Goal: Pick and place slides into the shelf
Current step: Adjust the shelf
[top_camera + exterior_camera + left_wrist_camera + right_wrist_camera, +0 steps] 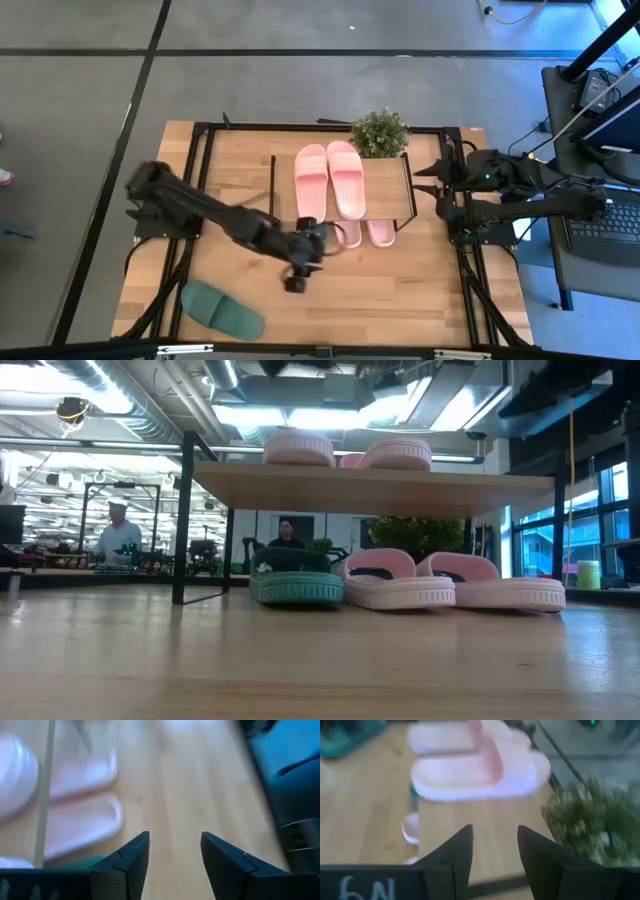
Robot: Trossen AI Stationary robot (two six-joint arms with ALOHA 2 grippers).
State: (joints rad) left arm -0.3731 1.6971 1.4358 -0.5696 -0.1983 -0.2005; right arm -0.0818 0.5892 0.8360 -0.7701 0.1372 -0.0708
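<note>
Green slide [296,586] under shelf [388,187] just beside left gripper [318,235], jaws parted, empty, right gripper [494,851] likewise

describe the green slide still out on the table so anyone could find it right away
Start at the wooden table and go to its front left corner, away from the shelf. There lies a dark green slide, alone; it is the only slide well clear of the shelf.

Both arms are dark, near-black assemblies of jointed segments with blocky housings. The left gripper [172,857] has two black fingers tapering to pointed wedge tips, each with a stepped notch on its outer face. The right gripper [495,852] has matching black wedge fingers; pale handwritten characters mark its housing.
</note>
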